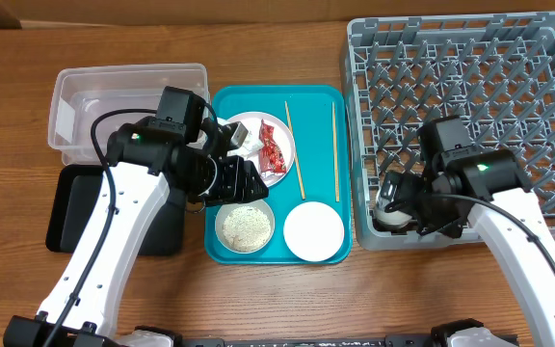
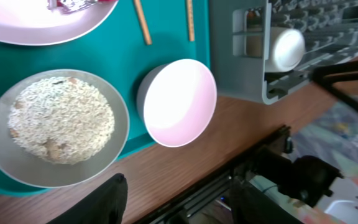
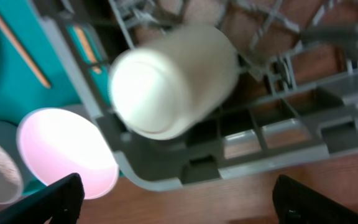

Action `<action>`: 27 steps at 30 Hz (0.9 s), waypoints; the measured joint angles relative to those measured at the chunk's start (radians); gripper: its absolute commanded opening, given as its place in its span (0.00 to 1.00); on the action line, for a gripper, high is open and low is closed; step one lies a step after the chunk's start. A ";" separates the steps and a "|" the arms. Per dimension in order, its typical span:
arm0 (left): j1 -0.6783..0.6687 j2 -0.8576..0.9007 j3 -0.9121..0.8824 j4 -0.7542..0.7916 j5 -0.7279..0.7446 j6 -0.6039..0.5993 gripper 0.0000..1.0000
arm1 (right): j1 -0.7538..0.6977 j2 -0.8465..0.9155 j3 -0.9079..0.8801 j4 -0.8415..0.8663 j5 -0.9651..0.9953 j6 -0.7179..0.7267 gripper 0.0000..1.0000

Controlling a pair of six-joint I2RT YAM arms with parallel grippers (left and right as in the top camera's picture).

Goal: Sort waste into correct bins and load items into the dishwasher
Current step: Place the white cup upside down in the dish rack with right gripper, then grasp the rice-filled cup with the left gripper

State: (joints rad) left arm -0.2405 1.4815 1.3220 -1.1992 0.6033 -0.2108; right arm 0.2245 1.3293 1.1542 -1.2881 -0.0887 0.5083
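The right claw [image 3: 179, 190] is spread wide and holds nothing. The cup [image 3: 173, 81] stands on its end just ahead of it, in the corner of the rack [image 3: 303, 155], against the latticed wall and not seated on a peg. The left claw [image 2: 182, 196] is likewise apart and empty above the teal tray [image 2: 166, 56], with the rice bowl [image 2: 120, 134] ahead to 1 side and the empty bowl [image 2: 179, 102] straight ahead. Beyond those sit the plate [image 1: 277, 130], carrying wrapper [image 1: 273, 156] and napkin [image 1: 251, 140], and the 2 chopsticks [image 1: 293, 154].

The cup is loose, so I judge it could tip over on the rack floor if the right claw brushes it or the wall while lifting away. On the left, a pinch on the rice bowl's rim would likely tilt it, spilling rice [image 2: 61, 118] onto the tray or tabletop [image 2: 185, 168] short of a bin. The empty bowl stands just beside it and could be knocked.
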 measured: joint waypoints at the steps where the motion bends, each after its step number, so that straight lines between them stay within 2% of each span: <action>1: -0.007 0.000 0.000 0.002 -0.019 -0.005 0.56 | 0.000 -0.011 0.014 0.011 0.000 0.000 0.99; 5: -0.106 0.000 0.000 0.006 -0.173 -0.065 0.56 | 0.000 -0.106 0.102 0.066 0.000 -0.005 0.99; 8: -0.232 0.000 -0.019 0.043 -0.327 -0.132 0.57 | 0.000 -0.205 0.148 0.111 0.000 -0.011 1.00; 14: -0.415 0.010 -0.184 0.208 -0.549 -0.281 0.41 | 0.000 -0.344 0.163 0.089 0.000 -0.024 1.00; 19: -0.427 0.078 -0.256 0.280 -0.617 -0.357 0.37 | 0.000 -0.338 0.163 0.042 0.000 -0.032 1.00; 25: -0.427 0.185 -0.257 0.320 -0.611 -0.352 0.34 | 0.000 -0.314 0.163 0.031 0.000 -0.034 1.00; 26: -0.427 0.204 -0.257 0.321 -0.611 -0.348 0.32 | 0.000 -0.309 0.163 0.031 0.000 -0.035 1.00; 27: -0.427 0.225 -0.257 0.322 -0.610 -0.344 0.26 | 0.000 -0.304 0.163 0.031 0.000 -0.034 1.00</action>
State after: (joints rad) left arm -0.6678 1.7065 1.0645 -0.8776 -0.0071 -0.5552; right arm 0.2245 1.0248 1.3167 -1.2575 -0.0883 0.4740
